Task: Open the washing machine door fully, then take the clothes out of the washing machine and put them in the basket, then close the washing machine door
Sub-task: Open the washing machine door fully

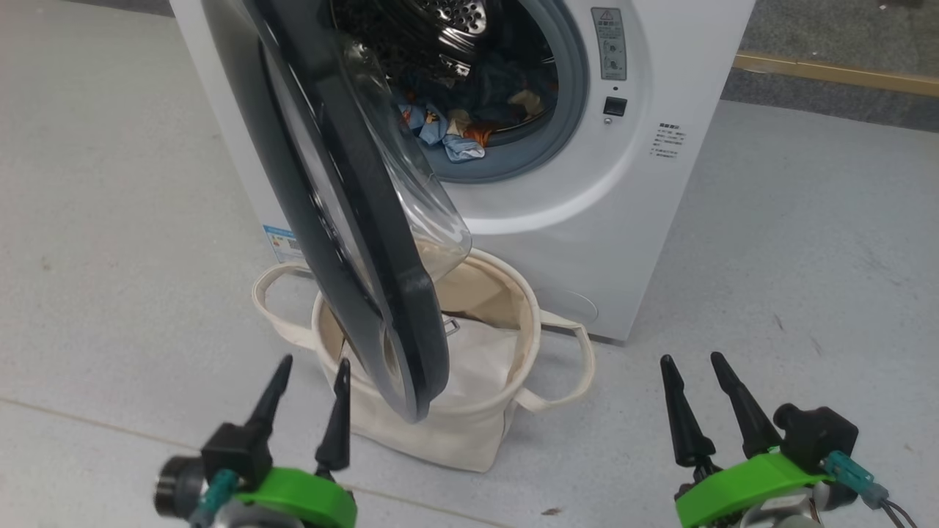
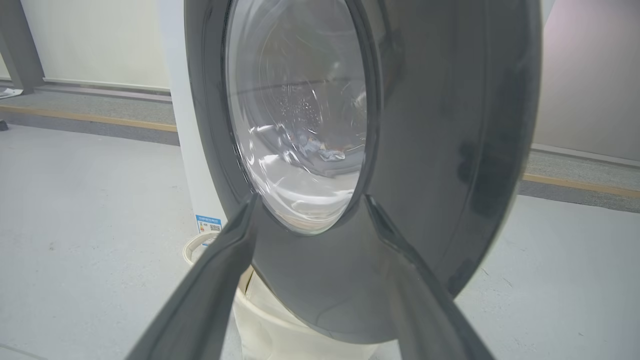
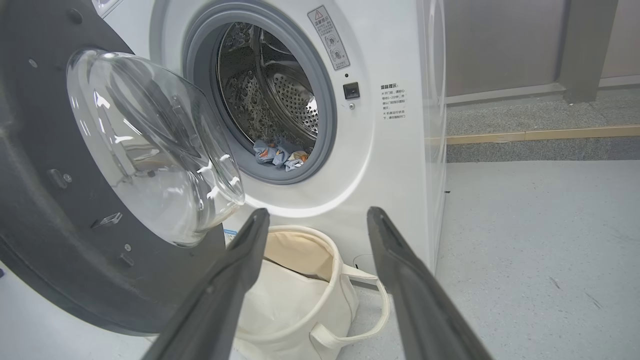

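Left tool [image 1: 315, 361] open and empty, jaws spread, low in front of the outer face of the large round glossy black door with bulging clear porthole [image 1: 374, 242]; we can't tell if it touches. Right tool [image 1: 689, 357] also open and empty, well apart from the white boxy front-loading washing machine [image 1: 645, 183], facing the door's inner side. The door is only part-swung, hinged on our left, and its lower edge hangs over the mouth of the cream canvas soft-sided basket [image 1: 440, 433] on the grey floor [image 1: 807, 257]. The light-blue garment with orange print [image 1: 447, 136] sits at the front of the opening, on the grey rubber gasket [image 1: 576, 88]. We read step one as unfinished: the door blocks the drop path into the basket, so it needs swinging wider first
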